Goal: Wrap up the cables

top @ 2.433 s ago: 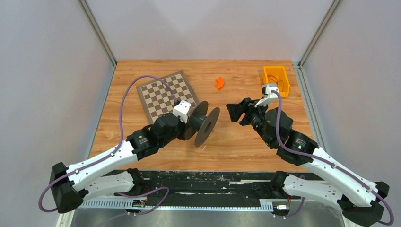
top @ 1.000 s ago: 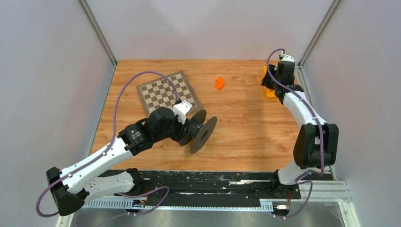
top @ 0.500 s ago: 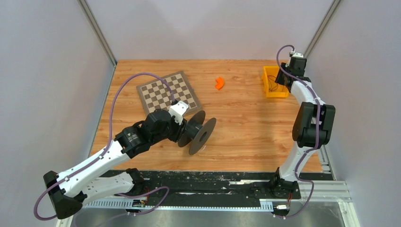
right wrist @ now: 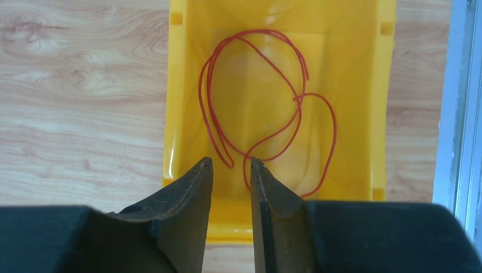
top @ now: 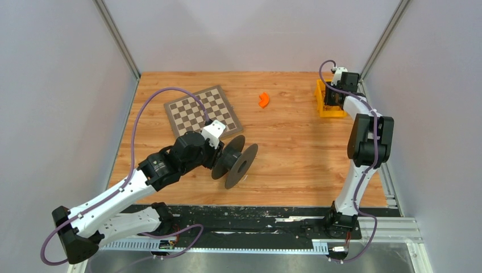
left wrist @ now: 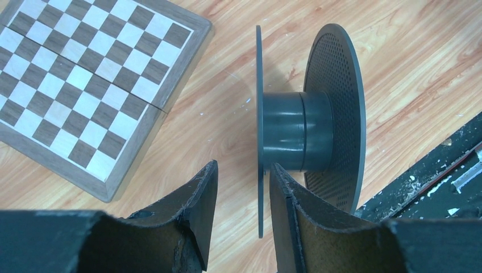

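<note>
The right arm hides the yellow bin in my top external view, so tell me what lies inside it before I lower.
Observer: A thin red wire lies in loose loops on the floor of the yellow bin. I see nothing else in there.
Operator: Report where the right end effector stands over it.
Observer: The right end effector hangs over one end of the bin. Its jaws are a little apart with nothing between them, and its tips line up with the nearest ends of the loops.
Operator: Now give me the left side.
Observer: The left end effector straddles the rim of one flange of the dark spool, with a gap showing between finger and flange.
</note>
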